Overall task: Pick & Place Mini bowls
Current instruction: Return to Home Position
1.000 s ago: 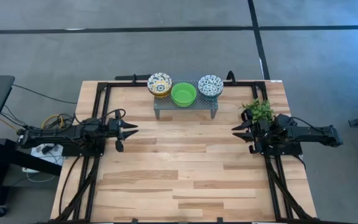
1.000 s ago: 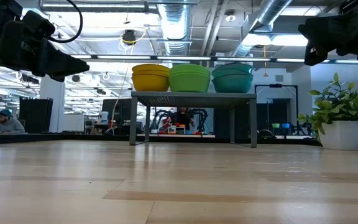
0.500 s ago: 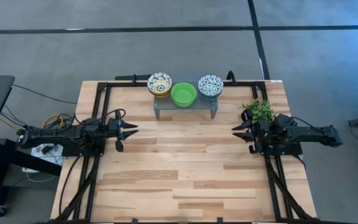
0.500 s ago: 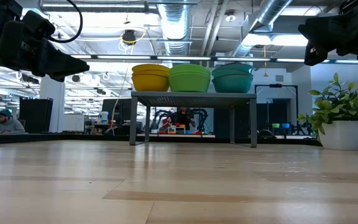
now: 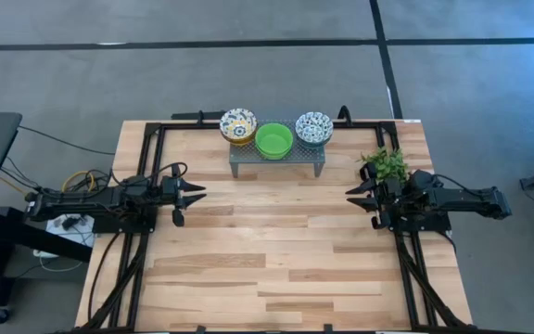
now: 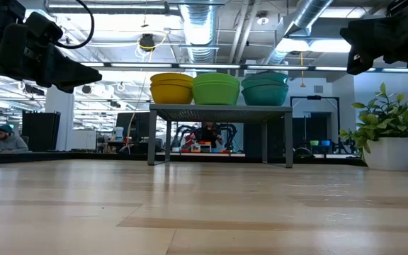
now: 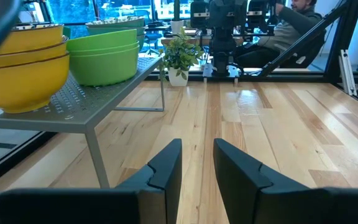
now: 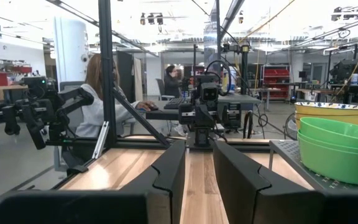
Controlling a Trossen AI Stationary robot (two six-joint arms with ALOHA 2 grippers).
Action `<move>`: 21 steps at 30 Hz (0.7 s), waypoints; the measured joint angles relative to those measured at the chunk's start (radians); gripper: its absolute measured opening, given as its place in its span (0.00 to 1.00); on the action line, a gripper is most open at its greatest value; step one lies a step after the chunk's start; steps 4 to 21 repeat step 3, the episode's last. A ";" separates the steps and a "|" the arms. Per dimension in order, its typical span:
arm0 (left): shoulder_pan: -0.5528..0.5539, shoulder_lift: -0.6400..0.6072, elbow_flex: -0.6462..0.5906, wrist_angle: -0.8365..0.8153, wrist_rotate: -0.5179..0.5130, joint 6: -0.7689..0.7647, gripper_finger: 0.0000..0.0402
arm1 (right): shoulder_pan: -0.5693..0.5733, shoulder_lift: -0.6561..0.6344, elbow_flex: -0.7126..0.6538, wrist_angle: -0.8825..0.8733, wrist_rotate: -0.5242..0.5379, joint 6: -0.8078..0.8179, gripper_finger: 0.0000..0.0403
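Bowls (image 5: 274,139) stacked, I'm parked.
Left gripper (image 5: 193,199), right gripper (image 5: 358,200) spread, empty, at the bench (image 5: 276,269) sides; a stray swing could topple stacks.

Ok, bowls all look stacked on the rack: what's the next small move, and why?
Probably none: stop here. The yellow stack, green stack and teal stack all stand on the rack, no bowl lies on the table, and the left gripper and right gripper sit empty at the table's sides.

You have the mini bowls (image 5: 274,140) in three stacks side by side on the rack (image 5: 276,160); the plant (image 5: 385,164) stands right of the rack, slightly forward.
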 joint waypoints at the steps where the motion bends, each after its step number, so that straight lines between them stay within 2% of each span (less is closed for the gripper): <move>1: 0.000 0.000 0.000 0.000 0.000 0.000 0.23 | 0.000 0.000 0.000 0.000 0.000 0.000 0.20; 21: 0.000 0.000 0.000 0.000 0.000 0.000 0.23 | 0.000 0.000 0.000 0.000 0.000 0.000 0.20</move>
